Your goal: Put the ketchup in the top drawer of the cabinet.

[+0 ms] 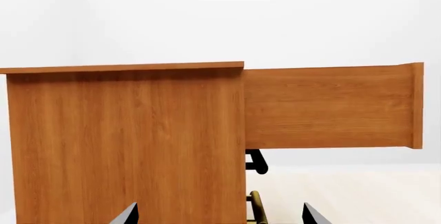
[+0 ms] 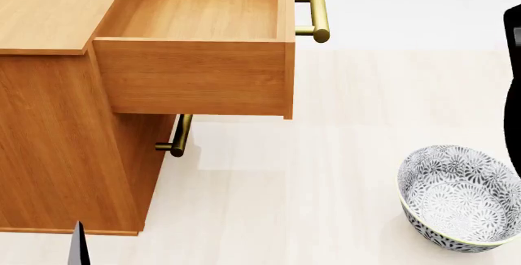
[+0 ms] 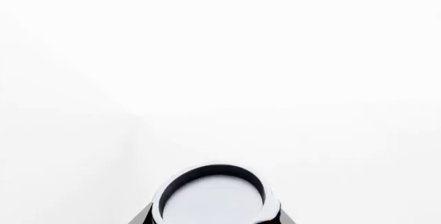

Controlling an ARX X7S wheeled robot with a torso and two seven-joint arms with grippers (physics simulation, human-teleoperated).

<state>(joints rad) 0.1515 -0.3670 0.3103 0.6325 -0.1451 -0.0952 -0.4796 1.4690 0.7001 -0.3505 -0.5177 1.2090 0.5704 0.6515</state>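
Your orange-brown wood-grain cabinet stands at the left with its top drawer pulled fully out, brass bar handle at the far right corner, and a patterned grey-white bowl on the pale floor at near right. Your right gripper clamps the silver-topped ketchup can away from the cabinet; your left gripper has its fingertips spread wide, facing the cabinet's side.

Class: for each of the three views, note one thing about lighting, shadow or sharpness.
Head view: even light, and the open orange-brown wooden top drawer casts no clear shadow on the pale floor. Left wrist view: sharp wood grain on the orange-brown cabinet against a washed-out white background. Right wrist view: almost wholly blank white; only the silver round can top shows, edges crisp.
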